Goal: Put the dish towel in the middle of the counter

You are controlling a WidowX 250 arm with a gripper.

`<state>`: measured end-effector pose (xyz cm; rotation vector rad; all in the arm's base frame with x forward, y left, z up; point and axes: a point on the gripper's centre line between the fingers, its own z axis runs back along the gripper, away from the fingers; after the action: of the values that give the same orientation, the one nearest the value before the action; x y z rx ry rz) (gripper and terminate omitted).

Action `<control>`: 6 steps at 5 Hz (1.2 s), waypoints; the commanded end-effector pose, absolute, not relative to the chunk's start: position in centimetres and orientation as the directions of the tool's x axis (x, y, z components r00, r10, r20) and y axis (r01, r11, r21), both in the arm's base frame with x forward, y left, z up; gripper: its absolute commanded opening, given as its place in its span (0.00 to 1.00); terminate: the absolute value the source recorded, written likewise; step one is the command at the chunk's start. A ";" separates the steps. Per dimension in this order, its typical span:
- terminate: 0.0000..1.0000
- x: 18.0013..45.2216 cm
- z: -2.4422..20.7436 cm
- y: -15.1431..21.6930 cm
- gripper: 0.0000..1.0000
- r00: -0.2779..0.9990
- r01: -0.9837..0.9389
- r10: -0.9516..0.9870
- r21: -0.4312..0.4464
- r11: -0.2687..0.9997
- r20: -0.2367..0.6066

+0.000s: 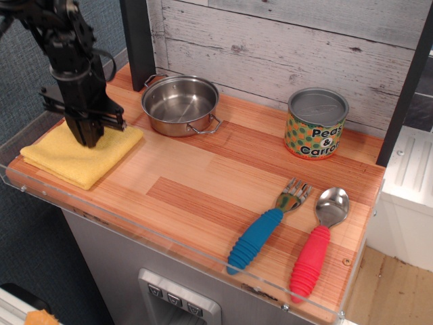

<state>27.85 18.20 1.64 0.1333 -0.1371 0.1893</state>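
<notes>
The yellow dish towel lies folded flat at the left end of the wood-plank counter, left of the steel pot. My gripper points straight down onto the towel's back middle. Its fingers are drawn together with the tips pressed into the cloth, which they seem to pinch. The towel still rests on the counter, and the part under the fingertips is hidden.
A peas-and-carrots can stands at the back right. A blue-handled fork and a red-handled spoon lie at the front right. A clear acrylic rim edges the front, and a dark post stands behind the pot.
</notes>
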 end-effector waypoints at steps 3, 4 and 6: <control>0.00 26.7 2.0 15.0 0.00 0.976 -0.157 0.147 0.052 0.986 0.159; 0.00 26.6 2.0 13.4 0.00 0.973 -0.171 0.161 0.049 0.984 0.164; 0.00 27.1 1.7 9.7 0.00 0.974 -0.157 0.143 0.067 0.985 0.177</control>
<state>26.91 9.77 0.95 0.0725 -0.1503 0.1611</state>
